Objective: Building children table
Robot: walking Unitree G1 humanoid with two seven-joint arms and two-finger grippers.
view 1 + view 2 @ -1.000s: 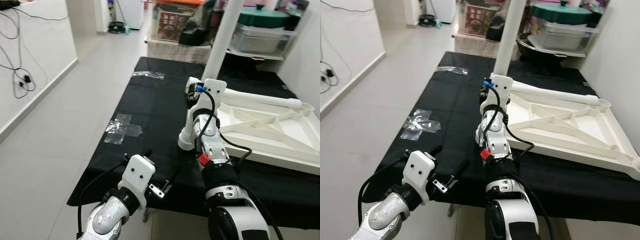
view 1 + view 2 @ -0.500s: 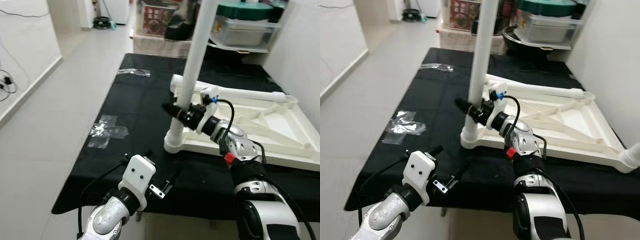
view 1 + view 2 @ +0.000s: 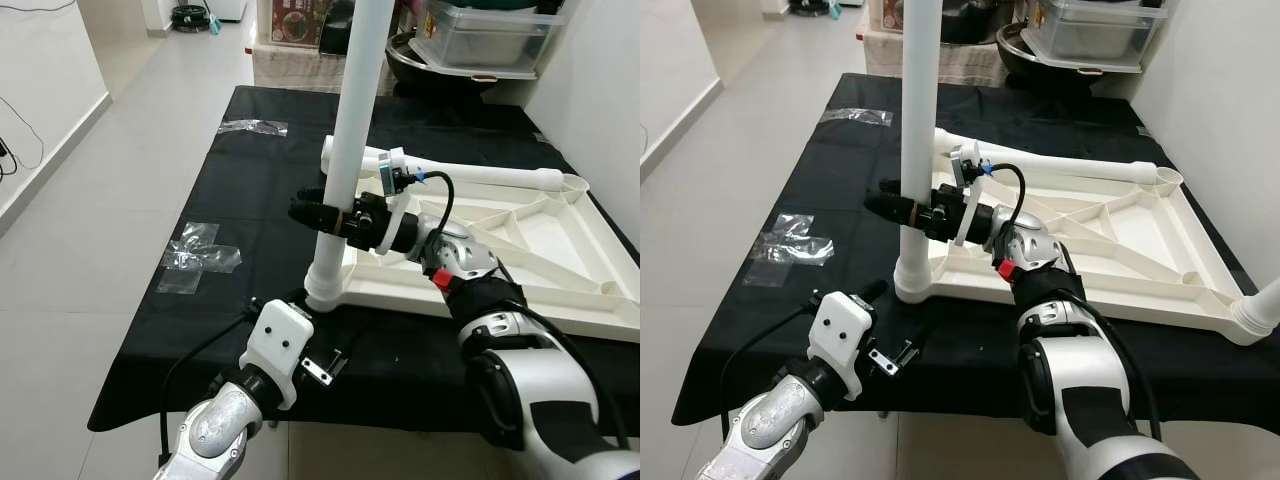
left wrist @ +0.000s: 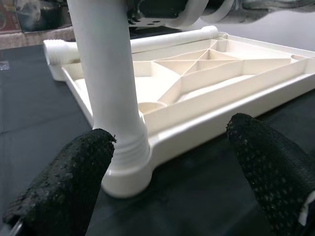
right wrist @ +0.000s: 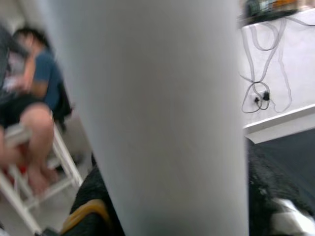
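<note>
Holding the upright table leg [image 3: 350,140] low on its shaft, our right gripper [image 3: 318,213] is clamped across it. We keep the left gripper [image 4: 172,172] spread wide, just short of the leg's socket in the tabletop [image 3: 520,260] corner.

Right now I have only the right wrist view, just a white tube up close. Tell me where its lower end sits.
Observer: The right gripper is clamped on the upright leg low down. The leg's lower end stands in the corner socket at the near left of the upturned tabletop.
Operator: Report the joint.
Observer: In the left wrist view, a few ridges show above the socket's rim.
Operator: Give me the left gripper.
Observer: The left gripper is open, low in front of that corner, with its fingers apart from the leg's base.
</note>
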